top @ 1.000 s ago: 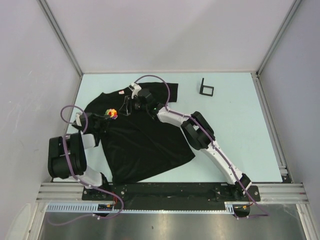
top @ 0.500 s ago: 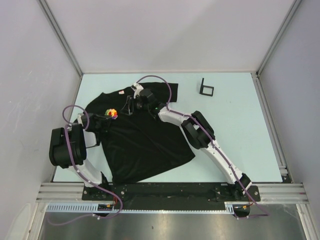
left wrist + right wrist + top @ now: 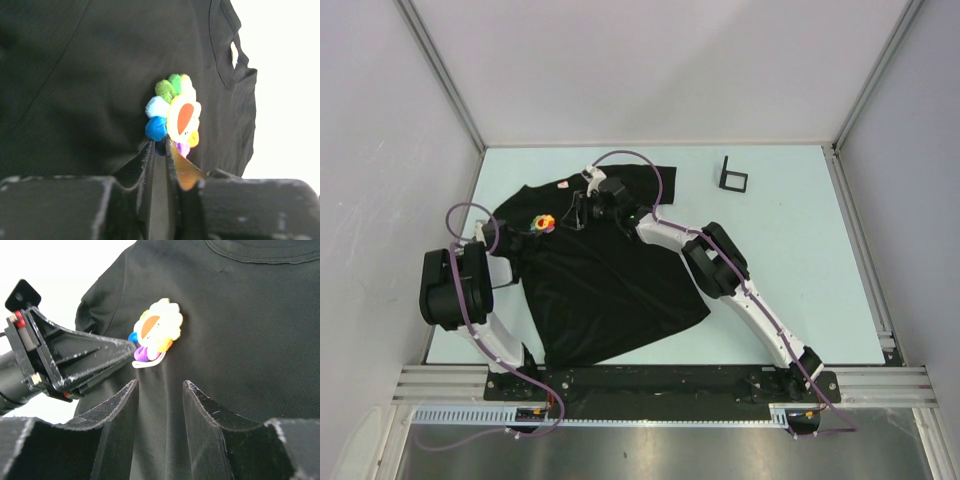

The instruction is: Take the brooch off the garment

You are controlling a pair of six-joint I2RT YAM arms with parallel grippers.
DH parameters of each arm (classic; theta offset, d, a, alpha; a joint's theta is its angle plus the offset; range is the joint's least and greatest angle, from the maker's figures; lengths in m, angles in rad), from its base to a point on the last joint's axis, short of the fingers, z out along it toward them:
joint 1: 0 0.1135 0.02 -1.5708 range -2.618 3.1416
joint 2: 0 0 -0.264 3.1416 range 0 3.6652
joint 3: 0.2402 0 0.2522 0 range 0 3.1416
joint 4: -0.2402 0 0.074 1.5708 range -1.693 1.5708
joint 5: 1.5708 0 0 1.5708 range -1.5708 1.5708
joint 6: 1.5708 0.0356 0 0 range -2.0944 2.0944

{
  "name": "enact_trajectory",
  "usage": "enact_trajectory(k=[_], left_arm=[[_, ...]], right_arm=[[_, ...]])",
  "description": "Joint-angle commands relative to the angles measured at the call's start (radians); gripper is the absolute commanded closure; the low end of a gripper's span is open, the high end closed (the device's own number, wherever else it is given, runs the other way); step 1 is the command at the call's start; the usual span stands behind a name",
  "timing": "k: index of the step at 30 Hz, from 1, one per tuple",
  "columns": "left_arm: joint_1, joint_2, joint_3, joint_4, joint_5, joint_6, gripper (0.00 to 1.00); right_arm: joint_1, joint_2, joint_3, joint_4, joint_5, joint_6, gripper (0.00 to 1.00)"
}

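Brooch (image 3: 175, 117): on the garment (image 3: 610, 280), far-left part, tabletop (image 3: 800, 260) beneath; left hand (image 3: 160, 147) nearly closed, pinching its lower edge; right hand (image 3: 159, 387) half open, empty, just beside; advise right hand pinning cloth during a straight pull.

Overhead view: was evenly bright under soft light from above; the table (image 3: 800, 250) looked pale, with faint shadows.
Left wrist view: background was blown white; my left fingers (image 3: 186, 175) blurred up close, the brooch (image 3: 175, 117) sharp.
Right wrist view: the garment (image 3: 240, 315) was dim, weave visible; far corner washed out.
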Motion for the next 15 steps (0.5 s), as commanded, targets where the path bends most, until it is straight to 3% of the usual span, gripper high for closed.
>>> enact_trajectory(k=[1, 3, 4, 9, 15], left_arm=[[-0.038, -0.032, 0.09, -0.075, -0.066, 0.111, 0.88], [-0.073, -0.052, 0.116, -0.142, -0.114, 0.16, 0.92], [-0.087, -0.059, 0.152, -0.176, -0.128, 0.177, 0.99], [-0.185, -0.069, 0.272, -0.408, -0.318, 0.293, 1.0], [-0.265, -0.018, 0.435, -0.6, -0.43, 0.367, 1.0]], right_arm=[[-0.005, 0.012, 0.06, 0.021, -0.008, -0.005, 0.55], [-0.004, 0.014, 0.066, 0.012, -0.002, -0.01, 0.55], [-0.004, 0.015, 0.073, 0.001, 0.001, -0.021, 0.55], [-0.008, 0.015, 0.085, -0.025, 0.022, -0.047, 0.55], [-0.034, 0.026, 0.086, 0.002, -0.028, 0.016, 0.55]])
